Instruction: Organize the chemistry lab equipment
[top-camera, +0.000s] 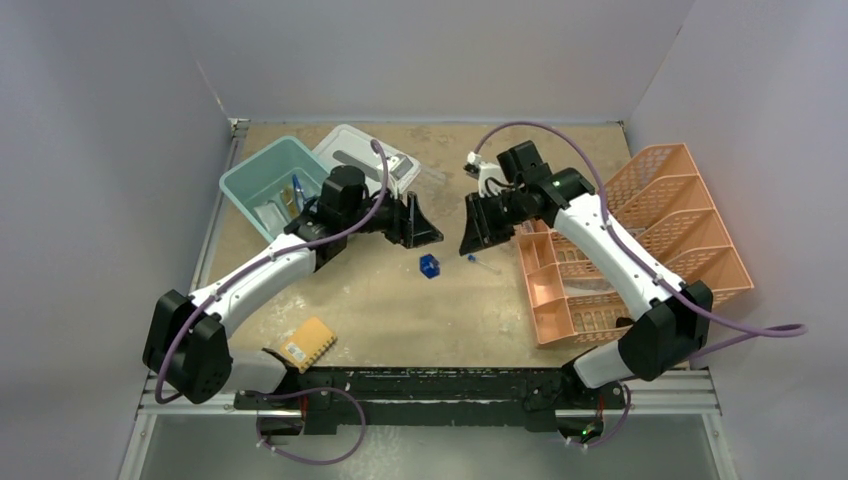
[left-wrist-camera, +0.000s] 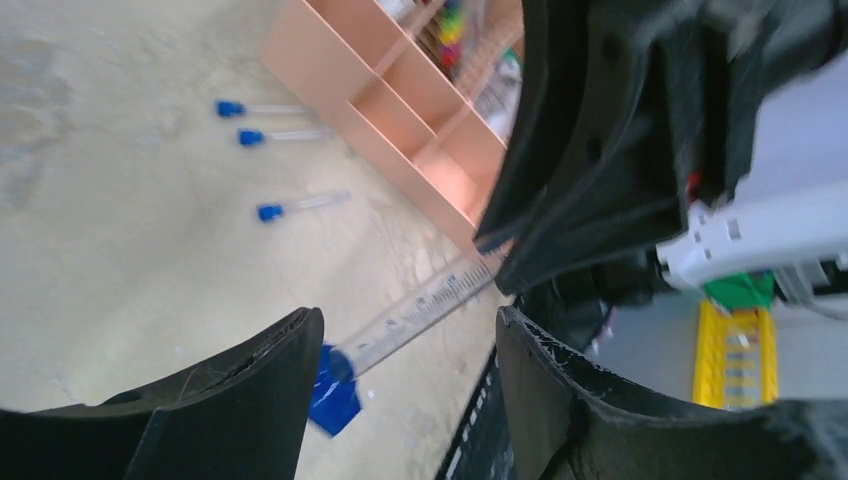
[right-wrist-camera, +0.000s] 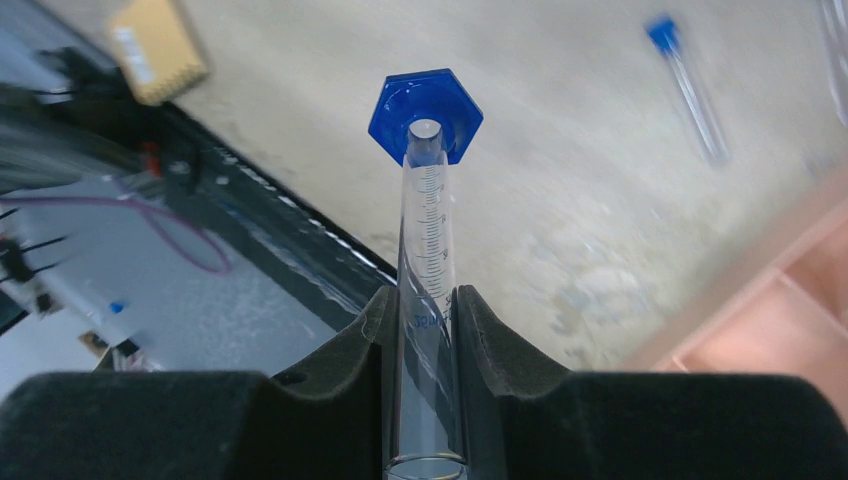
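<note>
My right gripper (right-wrist-camera: 420, 300) is shut on a clear graduated cylinder (right-wrist-camera: 426, 230) with a blue hexagonal base (right-wrist-camera: 425, 105), and holds it tilted with the base well above the table. In the top view this gripper (top-camera: 470, 240) is at mid-table, with the blue base (top-camera: 430, 266) below and to its left. My left gripper (top-camera: 423, 225) is open and faces the right one. In the left wrist view the cylinder (left-wrist-camera: 425, 305) and its base (left-wrist-camera: 335, 392) show between the open fingers (left-wrist-camera: 270, 360), touching neither. Three blue-capped test tubes (left-wrist-camera: 300, 205) lie loose on the table.
The peach compartment organiser (top-camera: 560, 285) stands at the right, with orange lattice trays (top-camera: 690, 215) behind it. A teal bin (top-camera: 262, 180) holding items and a white tray (top-camera: 360, 150) are at the back left. The spiral notebook (top-camera: 305, 345) lies near the front left.
</note>
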